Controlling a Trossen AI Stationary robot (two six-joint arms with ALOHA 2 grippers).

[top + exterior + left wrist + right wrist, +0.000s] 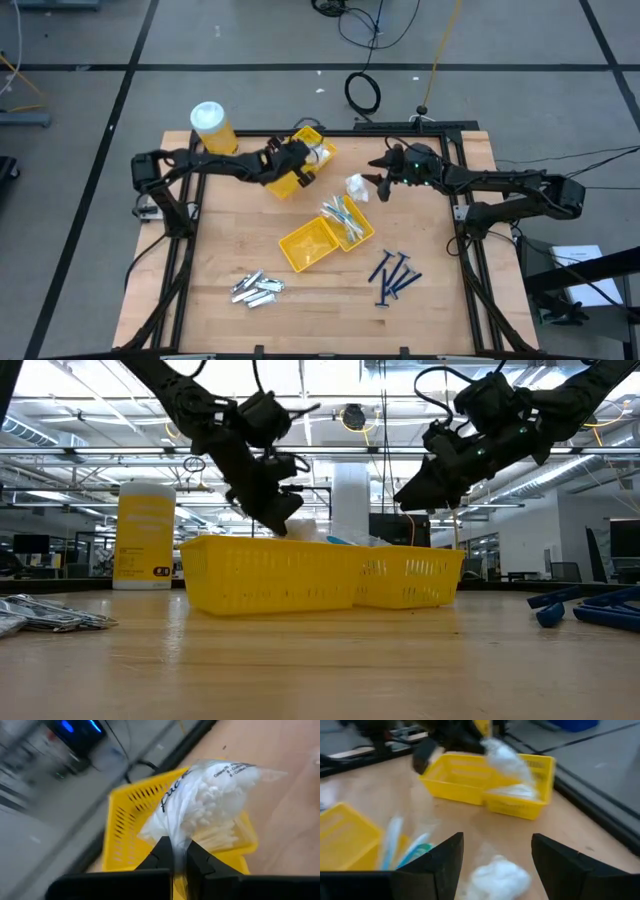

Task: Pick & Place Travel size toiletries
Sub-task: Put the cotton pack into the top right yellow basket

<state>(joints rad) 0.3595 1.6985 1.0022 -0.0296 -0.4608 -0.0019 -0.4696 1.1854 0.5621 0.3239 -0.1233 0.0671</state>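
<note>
- Left tool (172, 851) of mine is pinching the clear packet of cotton swabs (205, 805) by its crinkled corner, above the far yellow tray (303, 168).
- That packet looks light, limp and slippery; I judge a pinch on the gathered film safest, since the swabs shift inside.
- Right tool (495, 865), fingers spread, hangs over a white crinkly packet (500, 877) lying on the desk (220, 240) just beside that tray.
</note>
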